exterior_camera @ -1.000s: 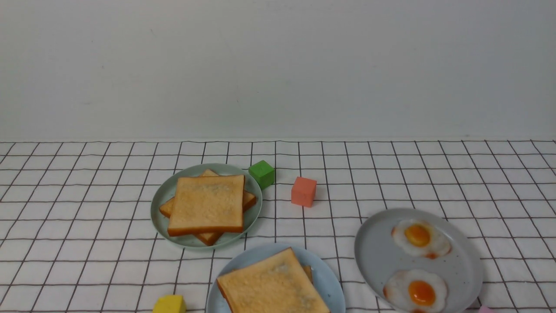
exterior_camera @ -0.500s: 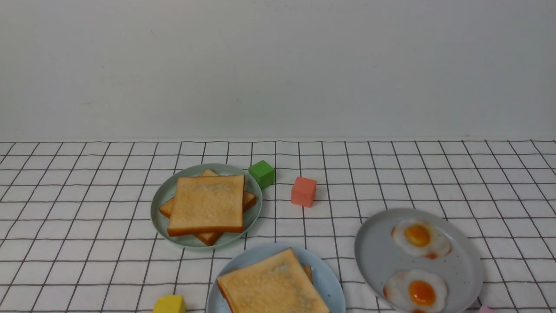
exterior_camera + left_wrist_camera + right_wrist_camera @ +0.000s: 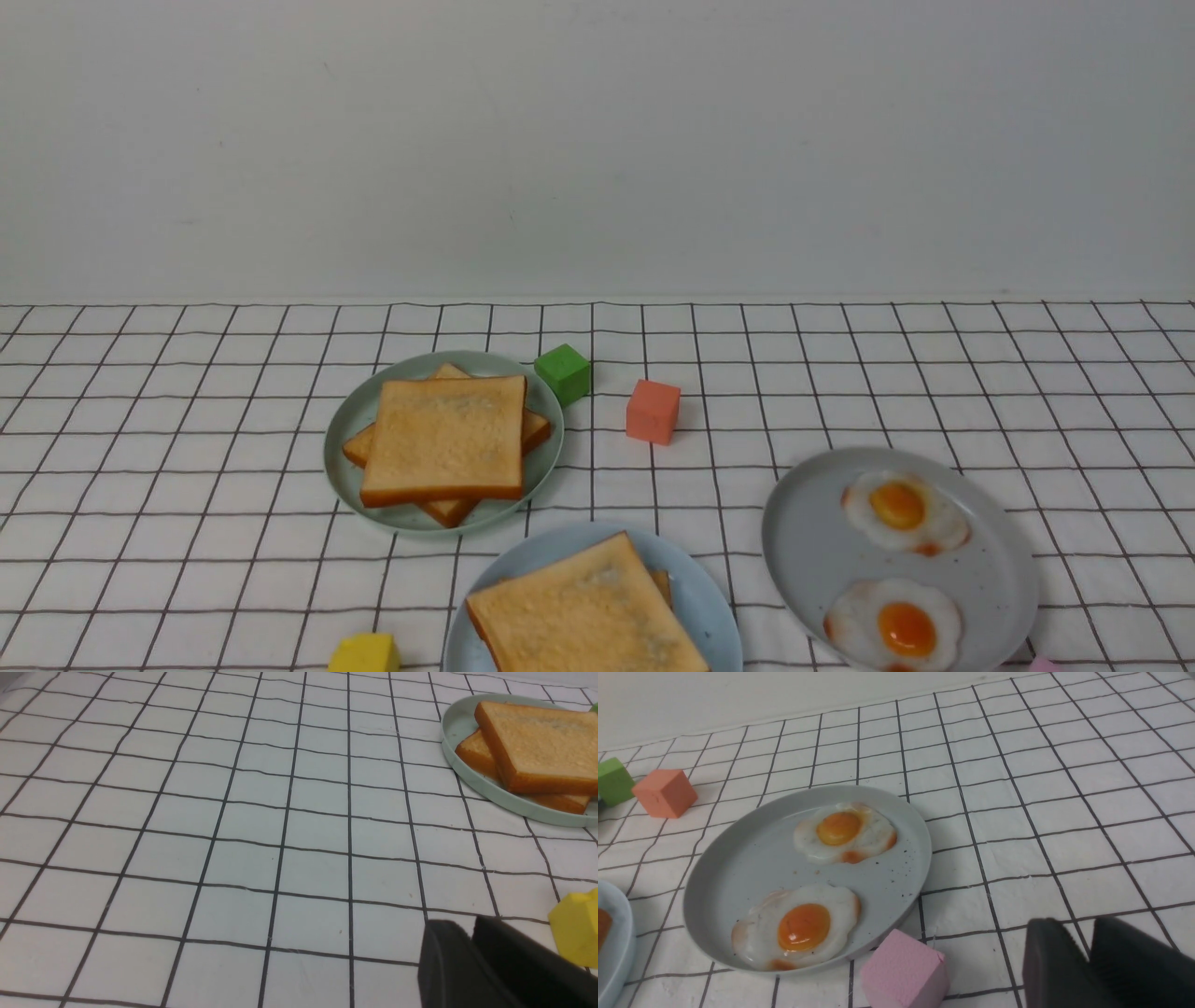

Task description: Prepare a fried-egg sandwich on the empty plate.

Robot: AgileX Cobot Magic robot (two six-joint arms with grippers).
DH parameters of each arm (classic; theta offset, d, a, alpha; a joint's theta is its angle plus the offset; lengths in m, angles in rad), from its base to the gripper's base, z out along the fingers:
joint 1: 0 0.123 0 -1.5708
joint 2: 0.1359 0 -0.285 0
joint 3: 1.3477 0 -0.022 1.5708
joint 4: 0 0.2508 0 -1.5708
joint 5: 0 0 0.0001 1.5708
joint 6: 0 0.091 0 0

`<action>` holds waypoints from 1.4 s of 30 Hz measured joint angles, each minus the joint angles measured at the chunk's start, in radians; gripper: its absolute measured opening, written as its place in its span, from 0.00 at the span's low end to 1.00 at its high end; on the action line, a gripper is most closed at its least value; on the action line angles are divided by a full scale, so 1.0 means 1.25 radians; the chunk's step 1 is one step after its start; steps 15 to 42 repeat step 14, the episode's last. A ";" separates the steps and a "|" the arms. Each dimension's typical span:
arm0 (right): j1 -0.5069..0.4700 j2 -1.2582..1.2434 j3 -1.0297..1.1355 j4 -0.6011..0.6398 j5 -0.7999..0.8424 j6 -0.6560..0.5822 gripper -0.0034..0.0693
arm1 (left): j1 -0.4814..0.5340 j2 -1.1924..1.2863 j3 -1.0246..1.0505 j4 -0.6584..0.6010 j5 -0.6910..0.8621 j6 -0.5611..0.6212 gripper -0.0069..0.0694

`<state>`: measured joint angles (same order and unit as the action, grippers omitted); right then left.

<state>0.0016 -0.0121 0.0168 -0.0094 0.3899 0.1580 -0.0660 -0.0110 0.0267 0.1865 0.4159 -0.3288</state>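
Sandwich (image 3: 588,611): two toast slices stacked on the blue plate, at the bottom middle of the front view. The egg inside cannot be seen.
Blue plate (image 3: 705,597): bottom middle, cut off by the frame edge.
Green plate (image 3: 341,457): up and left of the blue plate, with two more toast slices (image 3: 446,437).
Grey plate (image 3: 803,551): lower right, with two fried eggs (image 3: 901,511).
Blocks: green (image 3: 563,372) and orange (image 3: 652,411) in the middle, yellow (image 3: 364,653) at the bottom, pink (image 3: 903,970) beside the grey plate.
Left gripper (image 3: 472,945): fingers part open, nothing in them.
Right gripper (image 3: 1085,947): fingers part open, nothing in them.
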 joint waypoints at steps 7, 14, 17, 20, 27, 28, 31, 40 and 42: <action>0.000 0.000 0.000 0.000 0.000 0.000 0.28 | 0.000 0.000 0.000 0.000 0.000 0.000 0.21; 0.000 0.000 0.000 0.000 0.000 0.000 0.29 | 0.000 0.000 0.000 0.000 0.000 0.000 0.23; 0.000 0.000 0.000 0.000 0.000 0.000 0.29 | 0.000 0.000 0.000 0.000 0.000 0.000 0.23; 0.000 0.000 0.000 0.000 0.000 0.000 0.29 | 0.000 0.000 0.000 0.000 0.000 0.000 0.23; 0.000 0.000 0.000 0.000 0.000 0.000 0.29 | 0.000 0.000 0.000 0.000 0.000 0.000 0.23; 0.000 0.000 0.000 0.000 0.000 0.000 0.29 | 0.000 0.000 0.000 0.000 0.000 0.000 0.23; 0.000 0.000 0.000 0.000 0.000 0.000 0.29 | 0.000 0.000 0.000 0.000 0.000 0.000 0.23; 0.000 0.000 0.000 0.000 0.000 0.000 0.29 | 0.000 0.000 0.000 0.000 0.000 0.000 0.23; 0.000 0.000 0.000 0.000 0.000 0.000 0.29 | 0.000 0.000 0.000 0.000 0.000 0.000 0.23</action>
